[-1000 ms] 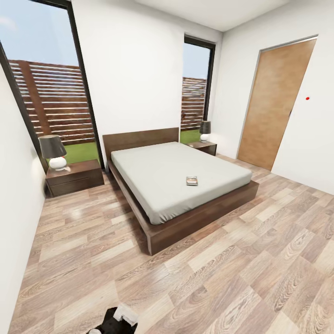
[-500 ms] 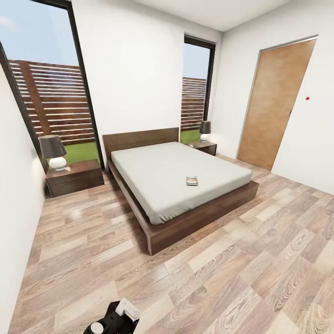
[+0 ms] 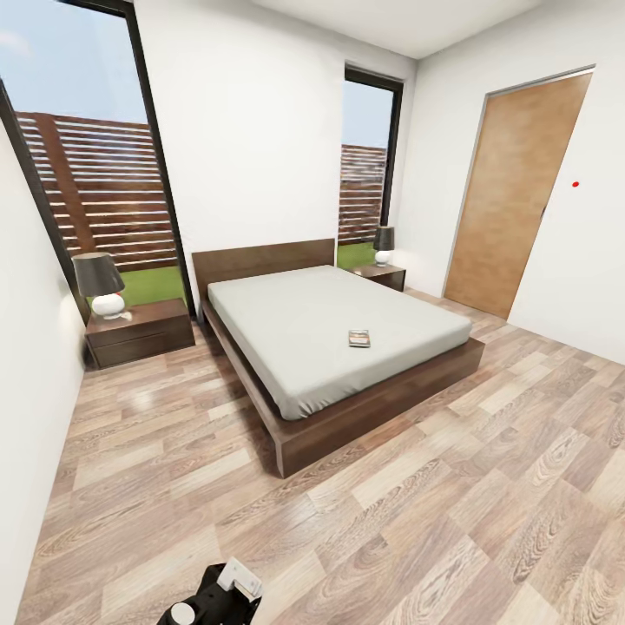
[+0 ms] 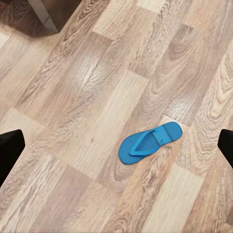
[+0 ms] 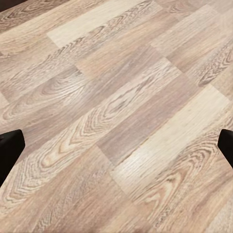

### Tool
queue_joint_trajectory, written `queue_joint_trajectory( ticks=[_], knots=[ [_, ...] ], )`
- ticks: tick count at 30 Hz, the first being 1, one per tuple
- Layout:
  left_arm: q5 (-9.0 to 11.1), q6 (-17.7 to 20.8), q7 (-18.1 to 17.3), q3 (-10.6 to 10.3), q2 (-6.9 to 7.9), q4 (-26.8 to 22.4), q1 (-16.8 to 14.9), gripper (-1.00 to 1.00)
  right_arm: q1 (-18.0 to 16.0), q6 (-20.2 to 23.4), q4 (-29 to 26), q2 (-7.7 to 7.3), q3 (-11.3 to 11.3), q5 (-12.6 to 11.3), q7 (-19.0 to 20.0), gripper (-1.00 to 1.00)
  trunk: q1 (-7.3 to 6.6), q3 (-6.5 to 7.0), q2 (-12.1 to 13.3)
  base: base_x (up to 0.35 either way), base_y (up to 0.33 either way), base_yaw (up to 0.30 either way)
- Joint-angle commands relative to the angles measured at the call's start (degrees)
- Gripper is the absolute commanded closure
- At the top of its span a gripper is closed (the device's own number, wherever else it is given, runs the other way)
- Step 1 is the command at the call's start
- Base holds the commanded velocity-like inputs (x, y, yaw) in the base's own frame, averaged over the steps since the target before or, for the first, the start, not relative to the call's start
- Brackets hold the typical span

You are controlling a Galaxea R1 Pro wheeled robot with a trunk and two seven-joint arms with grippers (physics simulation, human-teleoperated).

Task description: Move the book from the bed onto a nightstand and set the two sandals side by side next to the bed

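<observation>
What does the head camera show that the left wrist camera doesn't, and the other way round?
The head view alone takes in the bed with the book lying on its mattress, a nightstand with a lamp on each side, two tall windows and a wooden door. The left wrist view alone has one blue sandal lying flat on the floor, between the wide-apart fingertips of the left pincer. Both show the wood-plank floor.
</observation>
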Motion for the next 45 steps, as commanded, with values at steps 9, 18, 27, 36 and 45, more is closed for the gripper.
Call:
queue_joint_trajectory(
  ticks=[9, 18, 27, 36, 45],
  knots=[
    [-0.19, 2.29, -0.23, 0.04, -0.16, -0.15, -0.01, -1.00, 0.00, -0.12, -0.03, 0.07, -0.04, -0.06, 0.04, -1.00, 0.22, -0.23, -0.43, 0.000, 0.000, 0.000],
    [-0.21, 6.50, -0.23, 0.04, -0.17, -0.45, -0.01, -1.00, 0.00, -0.12, -0.04, 0.07, -0.04, -0.06, 0.04, -1.00, 2.20, -1.85, -4.04, 0.000, 0.000, 0.000],
    [-0.21, 6.83, -0.23, 0.04, -0.17, -0.49, -0.01, -1.00, 0.00, -0.12, -0.05, 0.07, -0.03, -0.06, 0.04, -1.00, 4.17, -3.46, -7.65, 0.000, 0.000, 0.000],
    [-0.21, 6.83, -0.24, 0.05, -0.17, -0.49, 0.00, -1.00, 0.00, -0.12, -0.03, 0.06, -0.02, -0.06, 0.04, -1.00, 6.15, -5.08, -11.26, 0.000, 0.000, 0.000],
    [-0.21, 6.67, -0.23, 0.04, -0.17, -0.49, -0.01, -1.00, 0.00, -0.12, -0.05, 0.01, 0.13, -0.06, 0.09, -1.00, 7.03, -5.80, -12.86, 0.000, 0.000, 0.000]
  ],
)
